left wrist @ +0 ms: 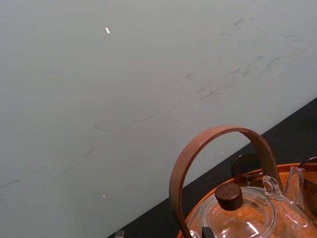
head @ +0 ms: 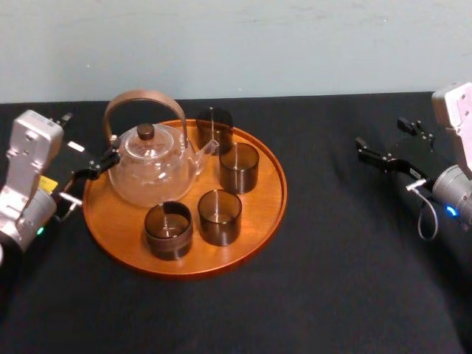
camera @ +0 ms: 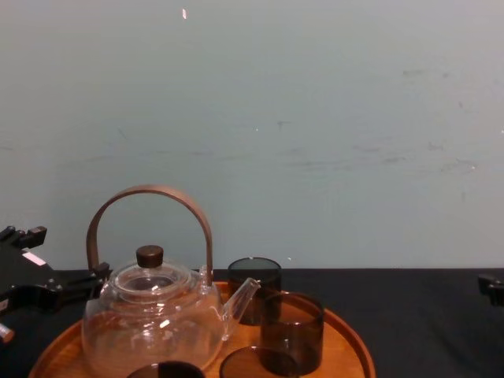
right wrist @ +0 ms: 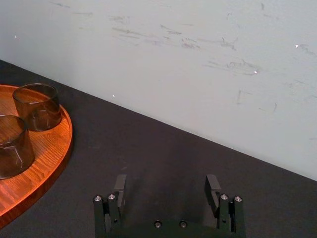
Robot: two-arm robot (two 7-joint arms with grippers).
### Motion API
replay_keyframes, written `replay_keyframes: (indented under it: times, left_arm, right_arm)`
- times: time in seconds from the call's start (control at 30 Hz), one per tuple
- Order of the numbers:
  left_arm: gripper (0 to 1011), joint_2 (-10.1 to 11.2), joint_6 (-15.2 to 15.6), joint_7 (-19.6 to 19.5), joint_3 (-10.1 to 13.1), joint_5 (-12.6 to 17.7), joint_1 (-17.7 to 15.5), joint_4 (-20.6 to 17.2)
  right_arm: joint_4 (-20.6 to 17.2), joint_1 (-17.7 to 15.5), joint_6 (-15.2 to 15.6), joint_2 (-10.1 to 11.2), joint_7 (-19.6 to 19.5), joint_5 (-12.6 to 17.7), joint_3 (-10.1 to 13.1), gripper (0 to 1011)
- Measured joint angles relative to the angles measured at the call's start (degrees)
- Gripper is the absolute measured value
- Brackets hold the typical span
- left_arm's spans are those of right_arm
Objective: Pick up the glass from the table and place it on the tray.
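Observation:
Several smoky dark glasses stand on the round orange-brown tray (head: 267, 221): one at the back (head: 214, 130), one mid-right (head: 239, 168), two in front (head: 219, 217) (head: 169, 230). A glass teapot (head: 151, 171) with a brown arched handle shares the tray. I see no glass on the bare black table (head: 346, 280). My left gripper (head: 99, 164) hovers at the tray's left rim beside the teapot, fingers apart and empty. My right gripper (head: 366, 153) hangs open and empty over the table right of the tray; the right wrist view shows its spread fingers (right wrist: 120, 184).
A pale blue-grey wall (head: 295, 44) closes off the table's far edge. Bare black table lies right of the tray (right wrist: 54, 148) and in front of it. The teapot's tall handle (camera: 150, 193) rises well above the glasses.

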Motion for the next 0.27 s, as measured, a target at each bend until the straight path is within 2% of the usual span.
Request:
replay_keyframes:
  times: [0.27]
  left_arm:
    - [1009,0.0,0.0,0.0,0.0,0.0,0.0,0.0]
  right_arm:
    - [-0.03,0.01,0.03,0.0,0.0,-0.01,-0.04,1002]
